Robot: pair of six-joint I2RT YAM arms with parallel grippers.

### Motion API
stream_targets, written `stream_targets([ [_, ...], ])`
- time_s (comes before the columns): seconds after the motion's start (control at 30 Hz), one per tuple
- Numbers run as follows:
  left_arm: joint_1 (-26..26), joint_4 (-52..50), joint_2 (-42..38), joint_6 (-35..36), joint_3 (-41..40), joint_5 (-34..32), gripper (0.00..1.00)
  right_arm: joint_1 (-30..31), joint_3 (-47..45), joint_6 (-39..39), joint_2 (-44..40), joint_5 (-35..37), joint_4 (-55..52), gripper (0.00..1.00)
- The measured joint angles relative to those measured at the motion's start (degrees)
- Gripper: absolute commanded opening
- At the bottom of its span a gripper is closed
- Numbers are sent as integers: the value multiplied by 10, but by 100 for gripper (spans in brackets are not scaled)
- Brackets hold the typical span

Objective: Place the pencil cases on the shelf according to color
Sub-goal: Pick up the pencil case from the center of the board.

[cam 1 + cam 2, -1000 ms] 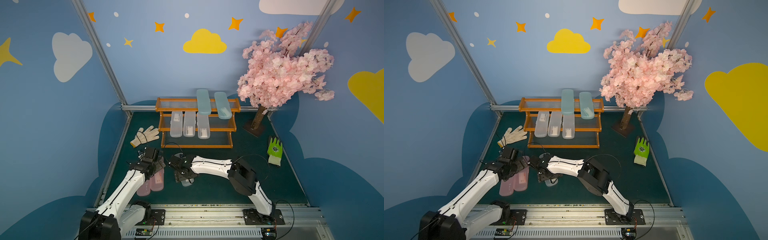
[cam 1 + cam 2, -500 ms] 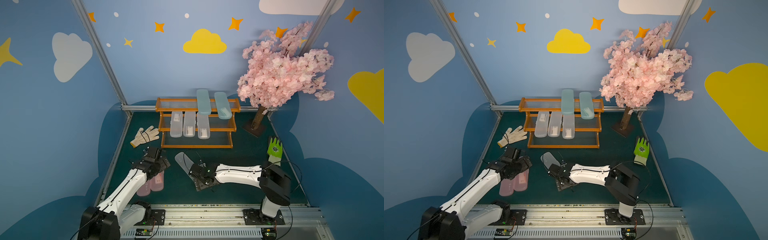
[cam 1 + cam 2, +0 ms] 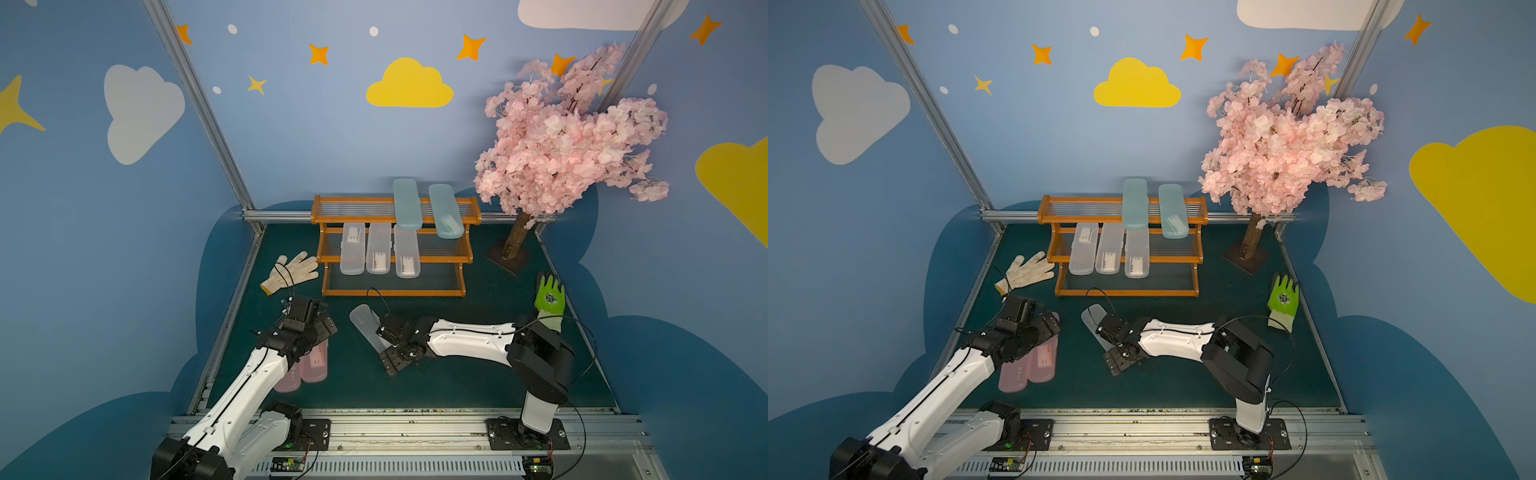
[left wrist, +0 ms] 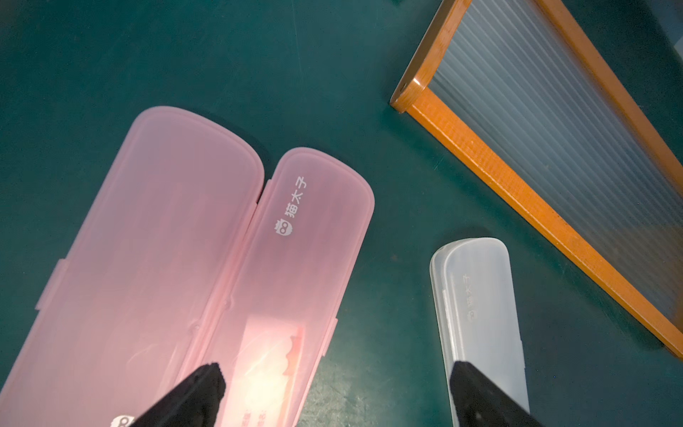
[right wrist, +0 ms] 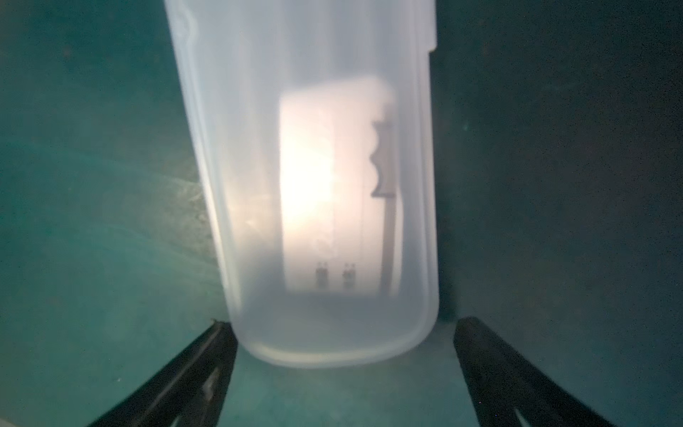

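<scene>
moved: over the last second the right arm swung back to its own side; it had been stretched across, right next to the left gripper. The clear case it was covering is now partly in sight, its near end still under the gripper. Left arm has pretty much not budged.
right gripper (image 5: pixel 343 327): fingers spread wide, nothing clamped. The rounded end of the loose clear case (image 3: pixel 368 328) sits between the tips, with a visible gap on one side.
loose clear case: flat on the green mat (image 3: pixel 457 374), lying at an angle in front of the shelf (image 3: pixel 395 293), between the two grippers. A white label shows through it in the right wrist view.
left gripper (image 4: pixel 334 369): also wide open and empty, hanging over the pink cases.
pink cases (image 3: pixel 1044 361) (image 3: pixel 1015 376): two, side by side with their long edges touching, on the mat at front left, partly hidden under the left gripper in both top views.
middle tier: three clear cases (image 3: pixel 352 249) (image 3: pixel 378 249) (image 3: pixel 406 253) abreast toward the left, front ends poking past the rail.
top tier: two light blue cases (image 3: pixel 407 203) (image 3: pixel 445 212) on the right half, overhanging as well.
other stuff: white glove (image 3: pixel 291 272) just left of the shelf, green glove (image 3: pixel 549 297) at the mat's right edge, pink blossom tree (image 3: pixel 561 141) right of the shelf.
</scene>
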Motion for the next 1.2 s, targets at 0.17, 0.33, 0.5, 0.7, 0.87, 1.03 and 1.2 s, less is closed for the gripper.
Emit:
stream_targets([
  [0.17,0,0,-1,4,-2,0,100,3,19,-10,22,4,3,86],
  [0.33,0,3,-1,8,-2,4,100,14,12,9,21,30,23,66],
  [0.5,-1,16,0,9,-2,18,100,28,-46,40,-18,69,60,55],
  [0.7,-15,16,0,11,2,22,100,47,-106,78,-98,128,24,54],
  [0.87,-29,19,0,10,7,21,100,62,-165,113,-222,155,7,54],
  [1.03,-32,27,7,10,7,22,100,65,-207,132,-334,170,-46,54],
  [1.2,-33,31,11,11,7,22,100,64,-209,146,-414,196,-109,53],
])
